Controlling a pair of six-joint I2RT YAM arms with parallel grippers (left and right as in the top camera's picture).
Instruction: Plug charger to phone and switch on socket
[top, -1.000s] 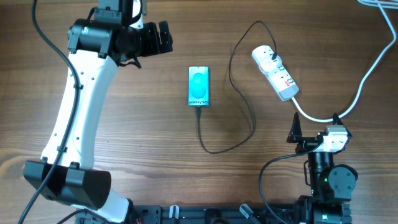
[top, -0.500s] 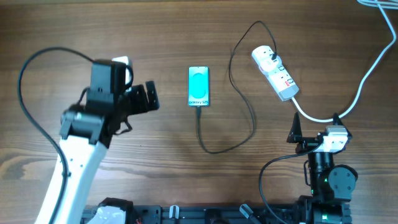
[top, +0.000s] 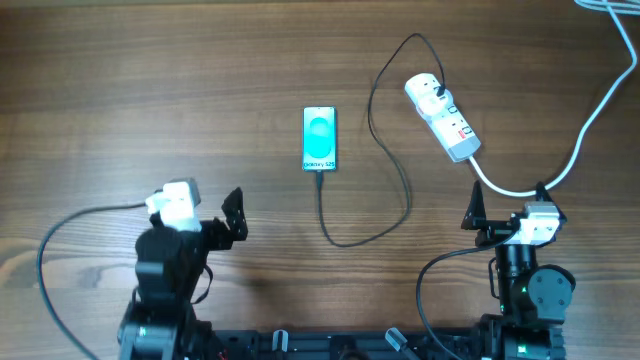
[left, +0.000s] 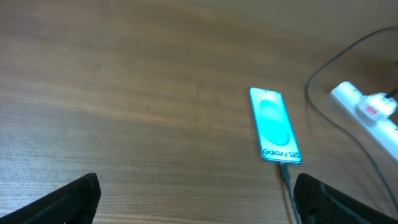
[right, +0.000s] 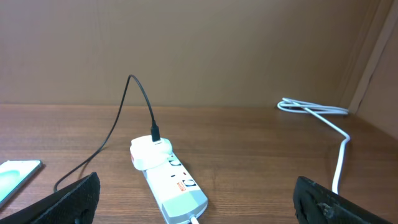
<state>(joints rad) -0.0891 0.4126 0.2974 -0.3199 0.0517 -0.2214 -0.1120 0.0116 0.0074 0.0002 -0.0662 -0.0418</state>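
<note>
My left claw (left: 199, 198) and right claw (right: 199, 199) are both wide open and hold nothing. Only their tips show in the wrist views. The phone (top: 319, 138) lies flat on the counter (top: 150, 100). The charger (top: 400, 190) runs from its bottom edge to the socket (top: 443, 118). The switches are too small to read.

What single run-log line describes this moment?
left claw: open, empty | right claw: open, empty | charger: tip at phone, other end at socket | switch: state unreadable

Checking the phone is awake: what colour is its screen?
Bright cyan-teal with a lighter oval; the phone shows it best in the left wrist view.
</note>
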